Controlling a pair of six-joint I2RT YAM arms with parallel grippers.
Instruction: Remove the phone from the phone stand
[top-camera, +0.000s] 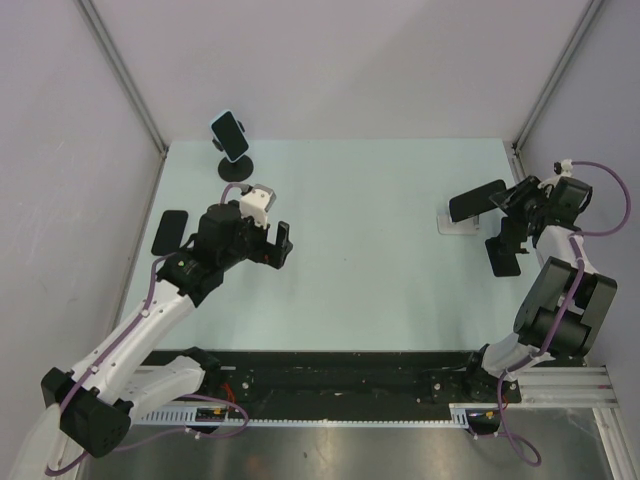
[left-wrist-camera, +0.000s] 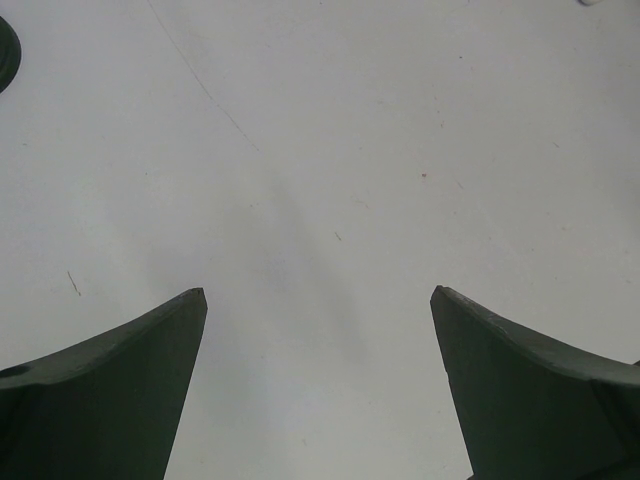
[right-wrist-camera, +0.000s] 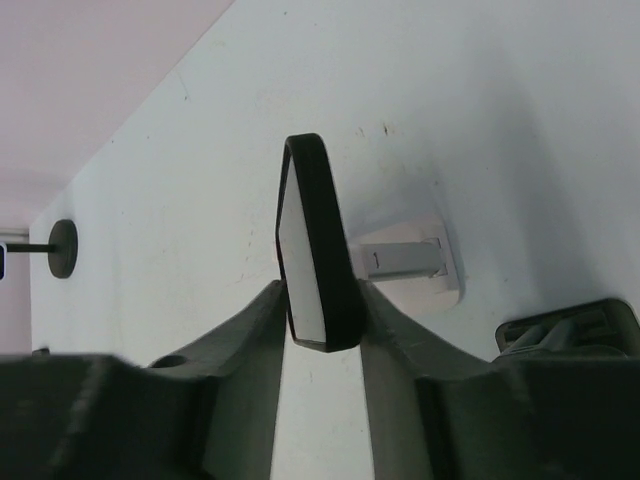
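Observation:
The phone (top-camera: 476, 200) is a black slab with a white face, leaning on a small white phone stand (top-camera: 458, 224) at the right of the table. My right gripper (top-camera: 507, 203) reaches it from the right. In the right wrist view the phone (right-wrist-camera: 318, 245) stands edge-on between my right gripper's (right-wrist-camera: 322, 300) two fingers. Both fingers touch its faces near its lower end, and the white stand (right-wrist-camera: 410, 262) shows just behind it. My left gripper (top-camera: 268, 243) hovers left of centre, and in its own view the left gripper (left-wrist-camera: 320, 300) is wide open over bare table.
A second phone (top-camera: 229, 135) sits on a black round-based stand (top-camera: 236, 168) at the back left. One dark phone (top-camera: 169, 232) lies flat near the left edge, another (top-camera: 503, 256) lies by the right arm. Grey walls enclose the table on three sides.

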